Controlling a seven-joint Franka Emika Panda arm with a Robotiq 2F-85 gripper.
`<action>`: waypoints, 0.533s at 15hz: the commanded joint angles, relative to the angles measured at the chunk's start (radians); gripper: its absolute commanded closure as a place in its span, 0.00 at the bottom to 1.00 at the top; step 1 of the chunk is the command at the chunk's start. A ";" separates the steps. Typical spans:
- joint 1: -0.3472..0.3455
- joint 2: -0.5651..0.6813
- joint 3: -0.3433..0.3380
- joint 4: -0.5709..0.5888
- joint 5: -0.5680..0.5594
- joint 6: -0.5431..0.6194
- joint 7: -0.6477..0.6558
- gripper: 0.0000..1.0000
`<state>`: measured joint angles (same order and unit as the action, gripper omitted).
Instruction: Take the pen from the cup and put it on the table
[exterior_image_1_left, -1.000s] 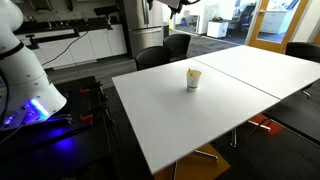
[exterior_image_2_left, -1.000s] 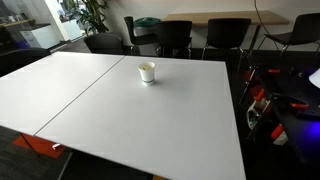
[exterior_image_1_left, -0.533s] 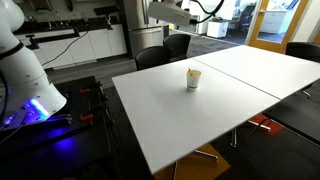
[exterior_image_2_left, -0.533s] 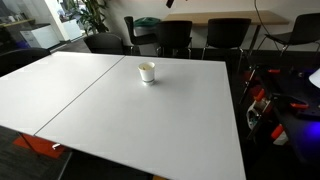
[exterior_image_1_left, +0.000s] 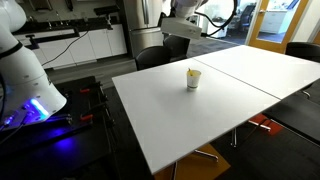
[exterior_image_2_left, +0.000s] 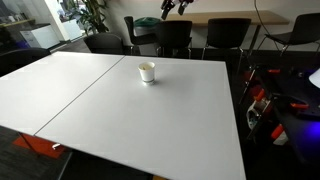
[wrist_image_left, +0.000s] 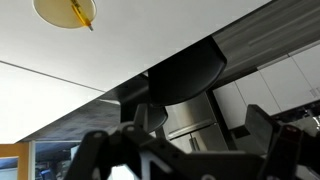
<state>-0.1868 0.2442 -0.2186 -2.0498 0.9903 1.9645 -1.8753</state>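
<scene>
Table (exterior_image_1_left: 170, 120), white and joined by a seam (exterior_image_2_left: 80, 95) to a like top, fills both exterior views, with dark chairs (exterior_image_2_left: 175, 35) along its far edge. High above that far edge, in an exterior view, the white arm (exterior_image_1_left: 183, 25) reaches in from the top of the frame, well clear of the tabletop; the gripper (exterior_image_2_left: 172, 8) hangs up there over the chairs. In the wrist view the gripper (wrist_image_left: 185, 150) shows two dark fingers (wrist_image_left: 272, 140) spread wide with nothing between them, looking across the table (wrist_image_left: 150, 40) and a chair back (wrist_image_left: 190, 75). White cabinets (exterior_image_1_left: 90, 45) and a leafy plant (exterior_image_2_left: 92, 15) stand behind. The cup (exterior_image_1_left: 193, 79) stands upright on the table near the seam, far below the gripper. The pen (wrist_image_left: 82, 14) leans inside the cup (wrist_image_left: 60, 10).
</scene>
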 joint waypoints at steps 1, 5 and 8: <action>-0.053 0.101 0.027 0.114 -0.008 -0.115 -0.033 0.00; -0.082 0.183 0.033 0.191 -0.045 -0.197 -0.014 0.00; -0.080 0.169 0.039 0.156 -0.034 -0.154 -0.006 0.00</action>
<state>-0.2485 0.4137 -0.1987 -1.8961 0.9637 1.8087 -1.8852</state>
